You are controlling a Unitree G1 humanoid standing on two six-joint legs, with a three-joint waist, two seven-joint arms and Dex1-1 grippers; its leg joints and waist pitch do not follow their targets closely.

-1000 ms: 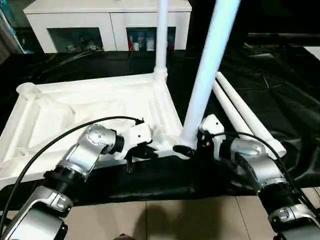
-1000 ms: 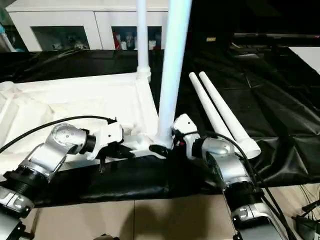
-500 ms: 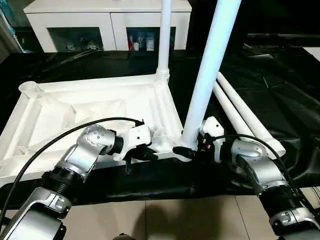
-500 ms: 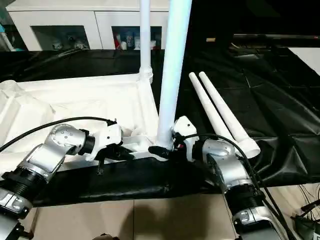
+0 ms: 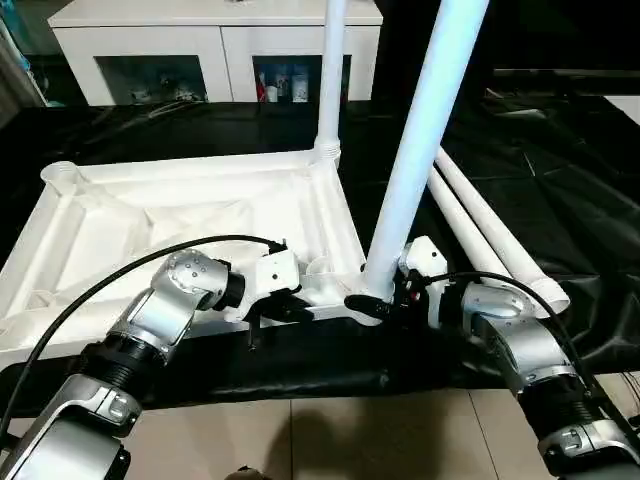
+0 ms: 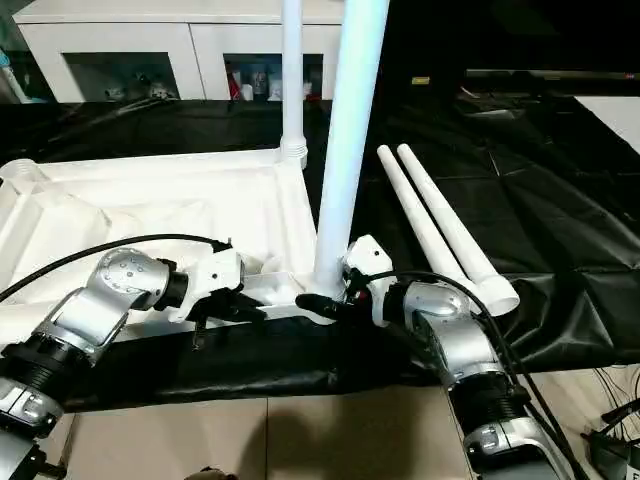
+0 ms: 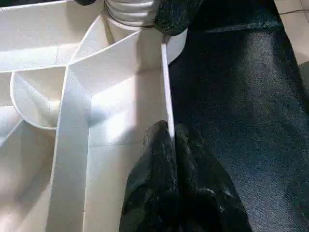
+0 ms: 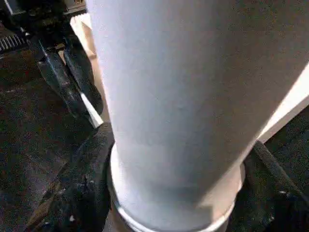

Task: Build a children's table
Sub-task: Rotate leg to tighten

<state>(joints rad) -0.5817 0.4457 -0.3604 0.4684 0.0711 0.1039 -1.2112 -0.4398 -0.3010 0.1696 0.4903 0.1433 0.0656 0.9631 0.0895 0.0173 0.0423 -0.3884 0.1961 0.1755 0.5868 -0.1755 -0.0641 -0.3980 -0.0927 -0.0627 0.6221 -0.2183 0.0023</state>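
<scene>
While the white ribbed plastic tabletop [image 5: 190,225] lies upside down on the black-sheeted work table [image 5: 560,190], the right gripper [image 5: 372,300] clasps the base of a long white tapered tube leg [image 5: 420,150] standing upright in the near right corner socket. The left gripper [image 7: 169,159], just left of it, pinches the tabletop's near rim. Four legs: two standing, two lying at right [image 6: 440,225].
</scene>
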